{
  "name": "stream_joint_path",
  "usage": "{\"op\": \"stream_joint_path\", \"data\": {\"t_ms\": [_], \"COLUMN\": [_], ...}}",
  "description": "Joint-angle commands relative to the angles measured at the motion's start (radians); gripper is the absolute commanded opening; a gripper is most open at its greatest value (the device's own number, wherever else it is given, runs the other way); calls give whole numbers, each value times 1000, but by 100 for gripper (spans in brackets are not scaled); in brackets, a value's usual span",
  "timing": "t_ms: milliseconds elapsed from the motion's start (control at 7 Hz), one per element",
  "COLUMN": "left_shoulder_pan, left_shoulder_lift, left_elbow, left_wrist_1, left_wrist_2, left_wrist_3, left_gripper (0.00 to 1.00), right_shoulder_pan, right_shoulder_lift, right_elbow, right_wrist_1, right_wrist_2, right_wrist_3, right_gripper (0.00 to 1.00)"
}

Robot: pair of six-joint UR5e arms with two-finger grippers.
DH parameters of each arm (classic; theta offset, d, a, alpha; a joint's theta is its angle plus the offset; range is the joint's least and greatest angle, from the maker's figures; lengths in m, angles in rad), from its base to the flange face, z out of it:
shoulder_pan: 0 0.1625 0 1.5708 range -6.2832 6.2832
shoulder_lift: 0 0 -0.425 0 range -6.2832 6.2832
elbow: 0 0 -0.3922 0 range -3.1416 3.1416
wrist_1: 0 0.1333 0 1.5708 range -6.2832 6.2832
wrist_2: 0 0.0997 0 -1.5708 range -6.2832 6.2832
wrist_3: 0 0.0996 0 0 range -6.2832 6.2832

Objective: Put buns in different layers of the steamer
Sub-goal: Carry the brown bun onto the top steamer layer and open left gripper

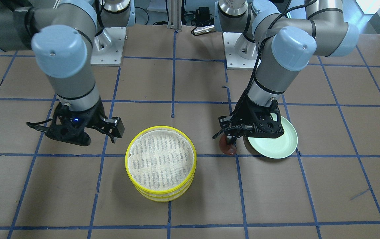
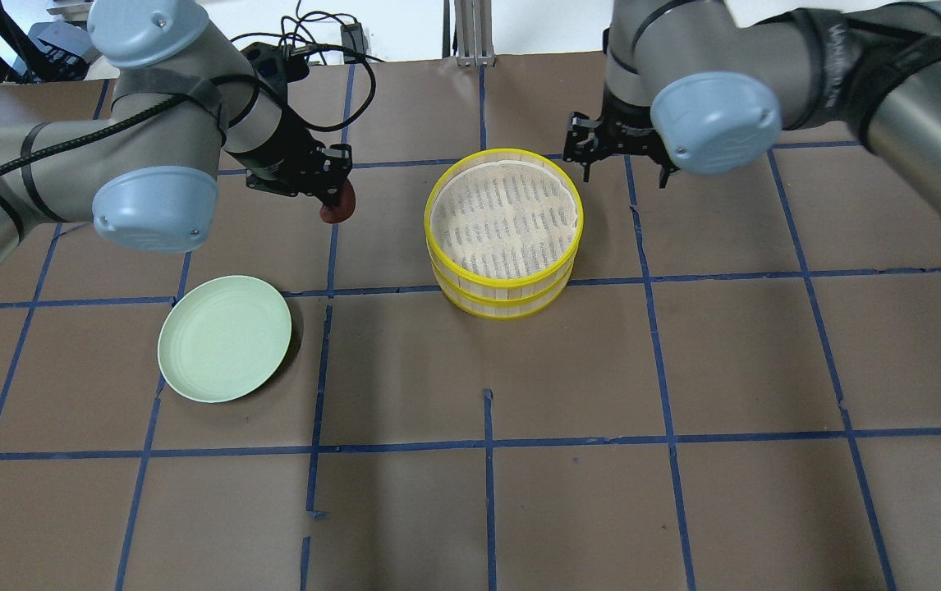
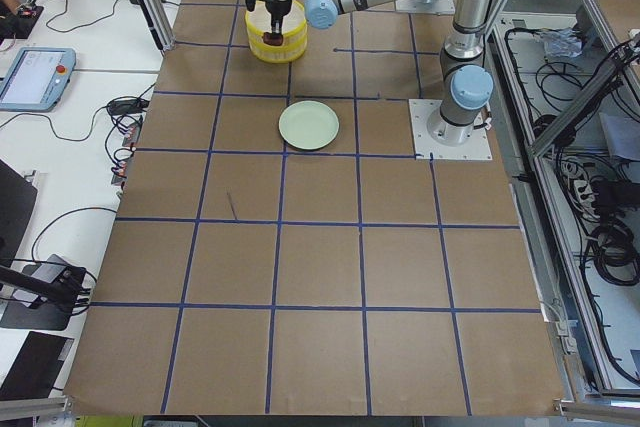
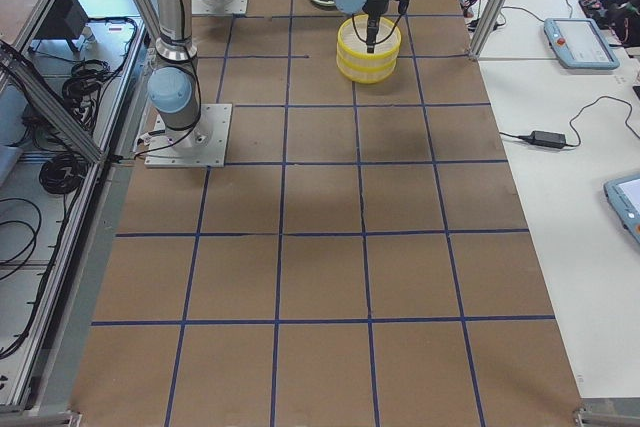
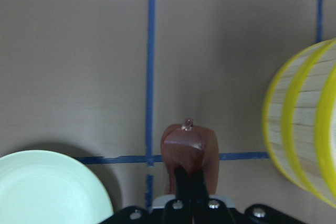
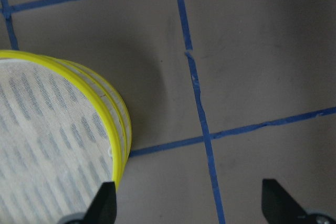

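Observation:
The steamer (image 2: 505, 289) is two yellow-rimmed trays stacked on the table; the top cloth liner is bare. It also shows in the front view (image 1: 159, 194). My left gripper (image 2: 332, 190) is shut on the reddish-brown bun (image 2: 339, 208) and holds it above the table, between the plate and the steamer. In the left wrist view the bun (image 5: 189, 148) hangs in the fingers with the steamer (image 5: 302, 129) to its right. My right gripper (image 2: 620, 160) is open and empty beside the steamer's far side; its view shows the rim (image 6: 113, 114). The white bun is hidden.
A pale green plate (image 2: 224, 349), bare, lies on the table on the robot's left, partly under the left gripper in the front view (image 1: 276, 147). Brown paper with blue tape lines covers the table.

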Motion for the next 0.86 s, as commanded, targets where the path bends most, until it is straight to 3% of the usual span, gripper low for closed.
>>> {"op": "stream_joint_path", "data": {"t_ms": [0, 143, 286, 429, 571, 714], "left_shoulder_pan": [-103, -149, -160, -160, -160, -160], "left_shoulder_lift": [-65, -123, -155, -156, -154, -157], "left_elbow": [39, 43, 44, 44, 44, 38], "left_wrist_1": [127, 251, 280, 281, 283, 282], "left_wrist_2": [-70, -66, -64, -61, -64, -66], "left_wrist_3": [-259, -373, -438, -444, -447, -441], "left_gripper": [6, 6, 17, 94, 100, 100], "right_shoulder_pan": [-75, -68, -54, -56, -66, -71], "right_shoulder_lift": [-105, -125, -157, -166, -170, -170], "right_elbow": [-112, -182, -181, -135, -94, -90], "right_wrist_1": [222, 360, 383, 388, 373, 362], "right_wrist_2": [77, 65, 62, 60, 75, 77], "right_wrist_3": [-132, -133, -135, -153, -178, -189], "right_gripper": [100, 100, 100, 100, 100, 100]}}
